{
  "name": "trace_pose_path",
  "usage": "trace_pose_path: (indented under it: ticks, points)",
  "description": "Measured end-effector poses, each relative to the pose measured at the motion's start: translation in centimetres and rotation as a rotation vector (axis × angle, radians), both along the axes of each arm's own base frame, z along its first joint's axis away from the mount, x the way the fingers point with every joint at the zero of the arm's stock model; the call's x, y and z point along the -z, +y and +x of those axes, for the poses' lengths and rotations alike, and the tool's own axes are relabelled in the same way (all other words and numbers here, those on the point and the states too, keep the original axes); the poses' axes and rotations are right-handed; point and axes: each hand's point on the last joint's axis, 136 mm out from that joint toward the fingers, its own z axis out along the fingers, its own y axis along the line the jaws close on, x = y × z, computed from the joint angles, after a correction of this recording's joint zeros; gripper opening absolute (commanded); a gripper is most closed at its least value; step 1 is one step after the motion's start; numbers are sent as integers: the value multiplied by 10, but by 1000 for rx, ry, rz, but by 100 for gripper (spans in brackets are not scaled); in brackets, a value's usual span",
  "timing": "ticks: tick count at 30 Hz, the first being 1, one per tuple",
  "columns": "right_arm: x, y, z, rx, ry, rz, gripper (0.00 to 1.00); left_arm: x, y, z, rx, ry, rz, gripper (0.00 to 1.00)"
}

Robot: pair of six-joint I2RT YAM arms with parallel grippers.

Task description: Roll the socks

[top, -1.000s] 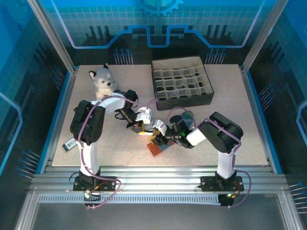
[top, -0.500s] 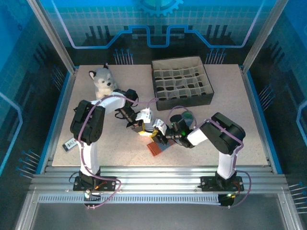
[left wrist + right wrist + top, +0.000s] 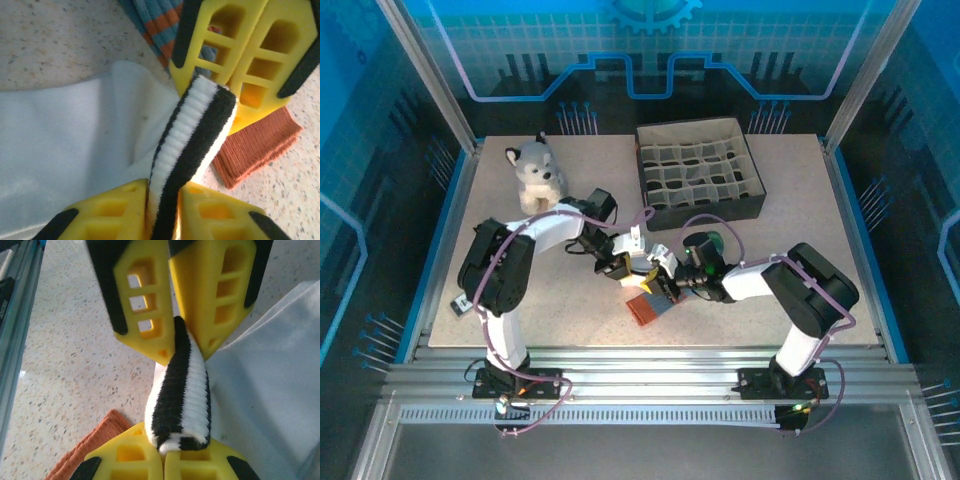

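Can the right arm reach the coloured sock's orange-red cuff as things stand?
Probably not yet: the right tool is shut on the white sock. The orange-red cuff lies close by, uncovered, so after release it looks reachable.

Striped cuff pinched at both ends.
My left gripper (image 3: 162, 192) is closed at the bottom edge on the black-and-white striped cuff (image 3: 192, 135) of the white sock (image 3: 70, 150), whose body spreads to the left over the speckled table (image 3: 60, 45). The right gripper (image 3: 227, 87) pinches the cuff's far end, so the cuff stretches between us. Behind lies the blue sock (image 3: 155, 20) with orange stripes, its rust cuff (image 3: 255, 145) partly under those yellow fingers.
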Motion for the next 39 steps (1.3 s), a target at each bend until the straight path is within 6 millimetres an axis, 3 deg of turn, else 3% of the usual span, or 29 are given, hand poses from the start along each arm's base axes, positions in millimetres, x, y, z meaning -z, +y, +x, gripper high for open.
trace_pose_path:
  ticks: [3, 8, 12, 20, 24, 26, 31, 35, 39]
  points:
    - [6, -5, -6, -6, 61, -8, 0, -13, -4, 1, -91, -47, -29, 30]
    - [13, -9, -13, -18, 152, 4, 0, -54, -10, 9, -297, -147, -134, 31]
    - [18, -9, -18, -33, 203, 6, 0, -66, -13, 7, -491, -128, -212, 32]
    - [19, -9, -18, -22, 279, -24, 0, -19, -2, -20, -774, 33, -217, 36]
    - [20, -9, -16, 1, 336, -63, 0, -15, 6, -13, -947, 98, -200, 36]
    - [21, -9, -15, 10, 364, -83, 0, -14, 10, -10, -1019, 127, -201, 40]
    - [21, -4, -12, 25, 421, -135, 0, -6, 21, -18, -1125, 181, -222, 44]
    - [24, 6, -3, 21, 465, -157, 0, 4, 27, -23, -1165, 213, -225, 45]
    - [23, 25, 15, 2, 490, -172, 0, 6, 42, -13, -1259, 245, -251, 45]
